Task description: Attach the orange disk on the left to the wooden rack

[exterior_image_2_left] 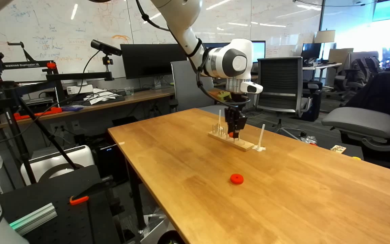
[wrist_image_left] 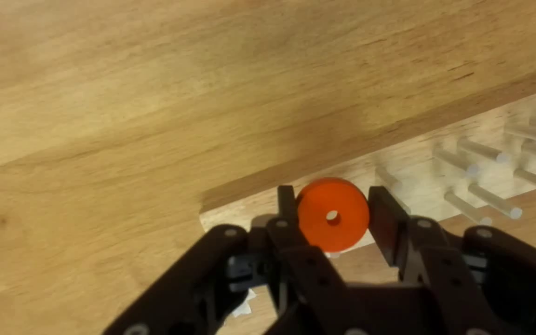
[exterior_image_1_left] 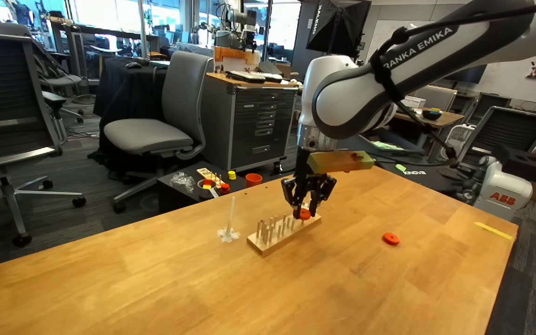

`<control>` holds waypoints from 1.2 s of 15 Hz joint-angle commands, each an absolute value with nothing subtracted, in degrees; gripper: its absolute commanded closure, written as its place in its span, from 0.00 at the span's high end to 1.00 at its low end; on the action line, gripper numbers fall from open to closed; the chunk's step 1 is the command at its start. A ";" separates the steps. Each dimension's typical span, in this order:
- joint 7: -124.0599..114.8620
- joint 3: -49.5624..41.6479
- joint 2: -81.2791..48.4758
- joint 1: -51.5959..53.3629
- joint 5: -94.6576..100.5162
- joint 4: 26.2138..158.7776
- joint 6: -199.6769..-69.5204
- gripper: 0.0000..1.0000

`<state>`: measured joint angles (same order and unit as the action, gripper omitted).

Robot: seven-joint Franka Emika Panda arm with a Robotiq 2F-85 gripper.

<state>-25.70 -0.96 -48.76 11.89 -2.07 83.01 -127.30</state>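
The orange disk [wrist_image_left: 314,228] is pinched between the two fingers of my gripper [wrist_image_left: 333,202] in the wrist view. It is flat, with its centre hole facing the camera, and pale wood shows through part of the hole. It also shows between the fingertips in both exterior views [exterior_image_1_left: 304,214] [exterior_image_2_left: 231,135]. The wooden rack [exterior_image_1_left: 279,242] lies under it, with a row of thin upright pegs. The disk is over one end part of the rack [wrist_image_left: 244,204]. Whether a peg is in the hole I cannot tell. The fingers hide some pegs in the exterior views.
A second look-alike orange-red disk [exterior_image_1_left: 391,238] lies on the table [exterior_image_2_left: 181,162], apart from the rack. A thin pale rod on a taped base [exterior_image_1_left: 231,218] stands beside one rack end. Another pale rod [exterior_image_2_left: 219,117] rises by the rack's far end. Neighbouring pegs [wrist_image_left: 463,209] stand beside the fingers.
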 commanded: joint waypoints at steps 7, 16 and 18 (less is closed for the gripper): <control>-25.50 -0.30 -50.34 10.89 -4.48 81.00 -125.40 0.18; -25.50 -0.56 -50.69 10.96 -4.16 80.31 -124.73 0.18; -25.42 -0.52 -50.83 10.78 -4.29 80.17 -124.56 0.18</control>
